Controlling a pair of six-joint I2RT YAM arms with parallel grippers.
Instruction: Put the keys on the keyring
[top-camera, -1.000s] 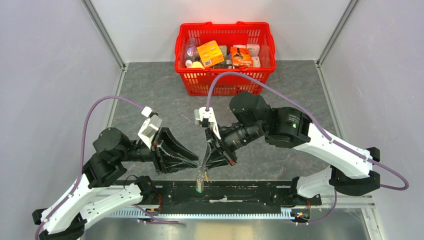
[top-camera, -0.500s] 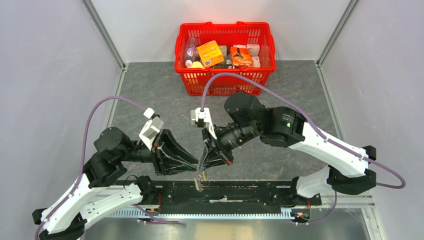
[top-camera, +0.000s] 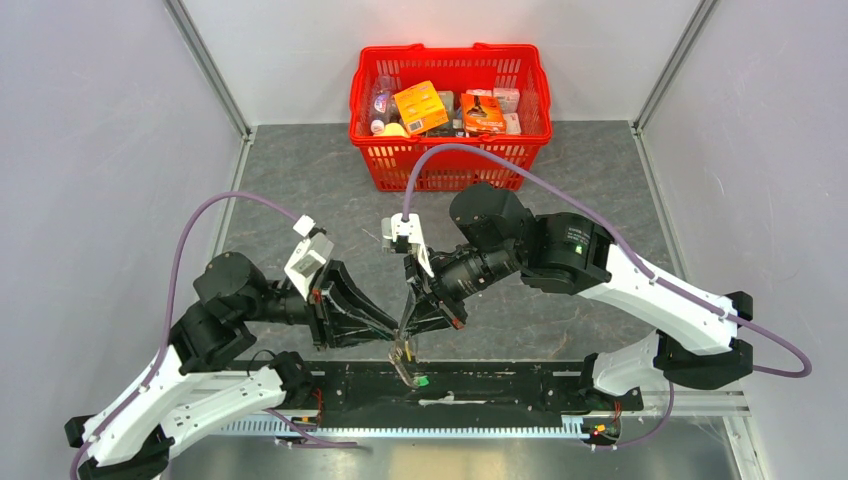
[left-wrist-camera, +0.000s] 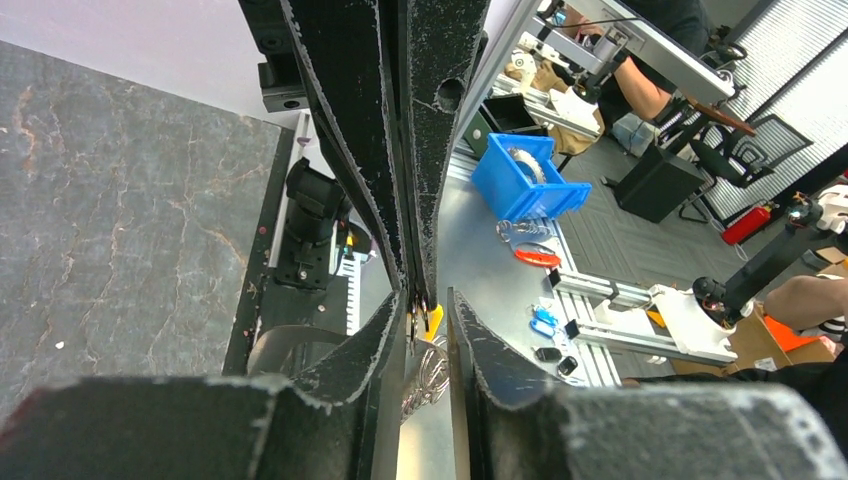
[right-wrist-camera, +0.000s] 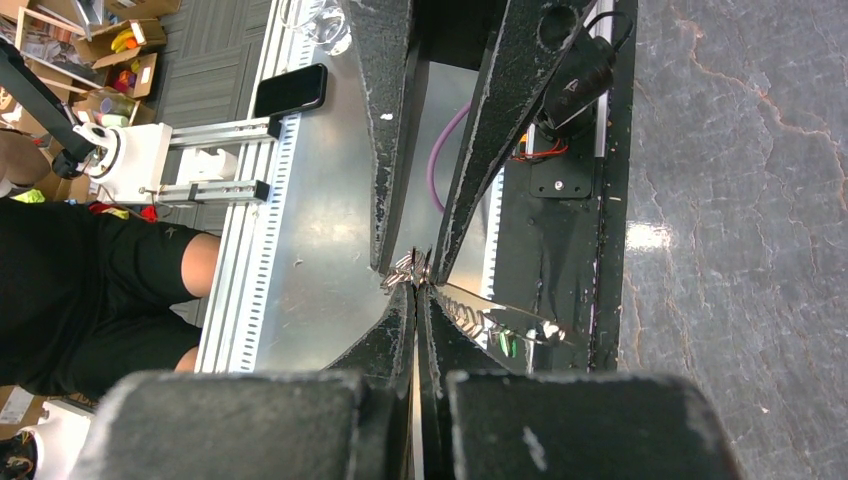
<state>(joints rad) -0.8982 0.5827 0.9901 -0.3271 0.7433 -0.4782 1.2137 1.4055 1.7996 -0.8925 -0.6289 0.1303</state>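
The keyring hangs between my two grippers' tips above the black base rail. Its coil shows in the left wrist view and the right wrist view. The green key dangles on its low end. The yellow key's head peeks out just under the right gripper's tips. My left gripper is closing on the ring's coil from the left. My right gripper is shut on the ring's wire from the right. Whether it also pinches the yellow key is hidden.
A red plastic basket full of packages stands at the back of the grey mat. The black base rail runs along the near edge under the grippers. Grey walls close in both sides.
My right gripper has shifted a little left towards the left gripper. The hanging ring has swung, carrying the green key to the right. The left arm has edged slightly forward.
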